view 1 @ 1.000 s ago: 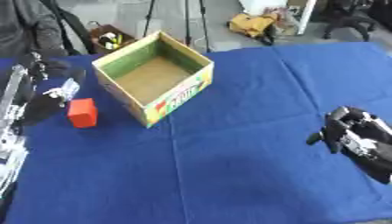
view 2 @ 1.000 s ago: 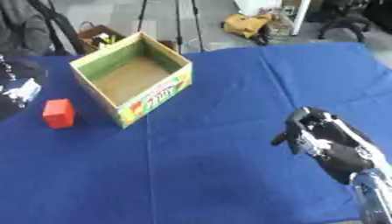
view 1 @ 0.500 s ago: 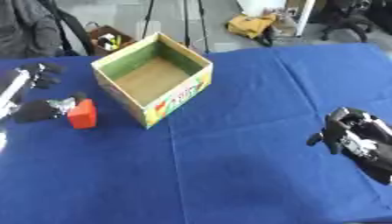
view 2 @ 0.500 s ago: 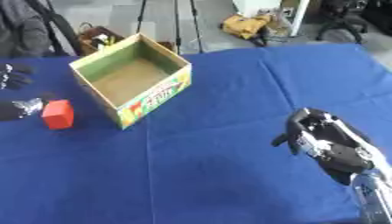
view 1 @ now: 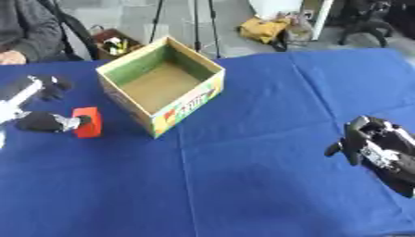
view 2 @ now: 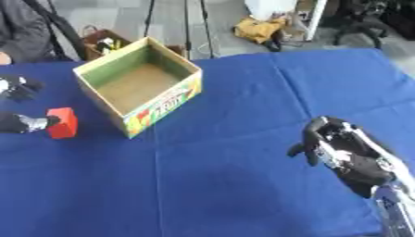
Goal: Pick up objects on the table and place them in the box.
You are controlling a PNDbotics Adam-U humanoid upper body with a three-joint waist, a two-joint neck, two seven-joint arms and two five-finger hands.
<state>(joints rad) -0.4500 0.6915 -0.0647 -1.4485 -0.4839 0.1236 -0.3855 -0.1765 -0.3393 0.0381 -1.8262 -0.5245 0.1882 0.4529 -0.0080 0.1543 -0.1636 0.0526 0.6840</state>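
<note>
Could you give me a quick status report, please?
Left hand touching red block, grip unclear. Right hand idle, curled. Box empty; nothing between.

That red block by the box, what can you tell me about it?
The red block is a small, plain red, boxy piece standing on the blue table, apart from the open cardboard box on the box's left side. The robot's left hand reaches it from the left, a fingertip touching its side. Its material can't be told.

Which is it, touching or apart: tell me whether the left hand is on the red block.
Touching. In the left eye view the left hand's fingertip meets the red block's left face with no blue cloth between them.
</note>
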